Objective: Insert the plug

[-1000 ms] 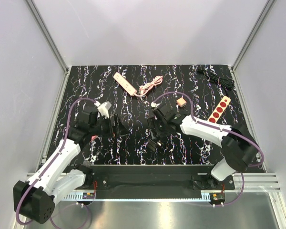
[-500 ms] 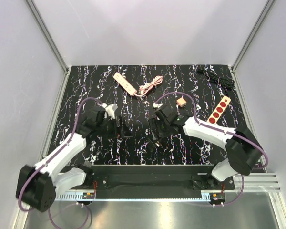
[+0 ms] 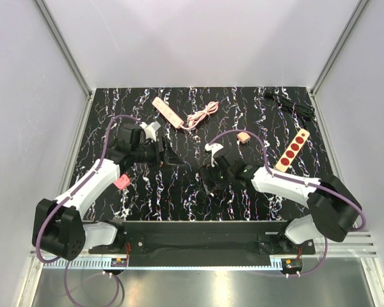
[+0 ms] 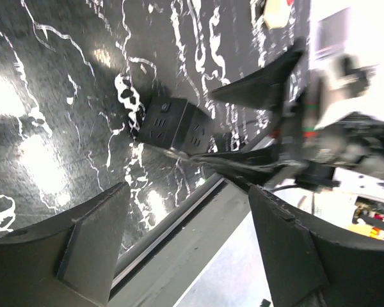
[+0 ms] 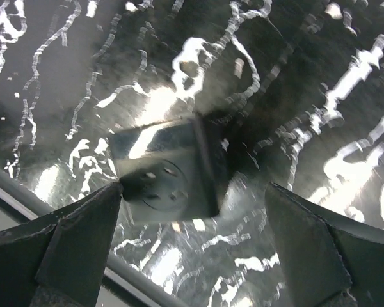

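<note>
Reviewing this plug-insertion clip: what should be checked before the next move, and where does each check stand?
1. Right gripper open: ok.
2. Black socket cube lies between its jaws, on the table: ok.
3. Cube gripped: not ok, the jaws stand wide.
4. Left gripper holding a plug: not ok, it is open and empty.
5. Plug located in any view: cannot tell.

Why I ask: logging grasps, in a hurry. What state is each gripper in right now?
Left gripper: open, holding nothing.
Right gripper: open, holding nothing.
</note>
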Controlling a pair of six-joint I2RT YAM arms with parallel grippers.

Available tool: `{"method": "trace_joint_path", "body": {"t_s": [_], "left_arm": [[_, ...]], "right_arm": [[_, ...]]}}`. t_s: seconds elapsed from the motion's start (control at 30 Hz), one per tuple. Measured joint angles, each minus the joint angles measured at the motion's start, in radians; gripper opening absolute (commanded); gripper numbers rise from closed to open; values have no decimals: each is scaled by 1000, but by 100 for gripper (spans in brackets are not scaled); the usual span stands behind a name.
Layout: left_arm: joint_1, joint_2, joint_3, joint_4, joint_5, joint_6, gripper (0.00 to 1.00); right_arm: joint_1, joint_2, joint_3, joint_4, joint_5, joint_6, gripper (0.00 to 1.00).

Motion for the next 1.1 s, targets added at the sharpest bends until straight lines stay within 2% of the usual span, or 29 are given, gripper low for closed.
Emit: {"method": "trace_joint_path", "body": {"t_s": [0.17,0.27,0.37,0.4,0.53,0.63,0.7,0.83,0.97,1.1], "left_arm": [[68,0,3,2,51,-2,82],[92,1,4,3,65,-2,82],[93,7,5,-2,76,-1,82],[93,11,6,-2,79,0,82],[95,14,6,-14,84,3,81],[96,11,6,-44,80,28,81],[90,3,6,-72,73,53,80],[40,-9,6,-99,81,78,77],[-63,-9,17,-103,117,70,79],[-98,-9,23,-72,159,27,84]], "right_arm": [[24,35,-8,75,-3,-49,100],[43,66,-18,95,16,-77,97],[56,101,-18,96,21,-106,89],[60,111,-18,96,21,-115,73],[75,122,-14,102,50,-145,29],[77,109,-18,87,77,-151,15],[77,56,-32,74,77,-160,11],[79,-155,-76,95,2,-189,0],[87,-348,-126,196,-120,-213,0],[90,-377,-134,235,-196,-224,0]]}}
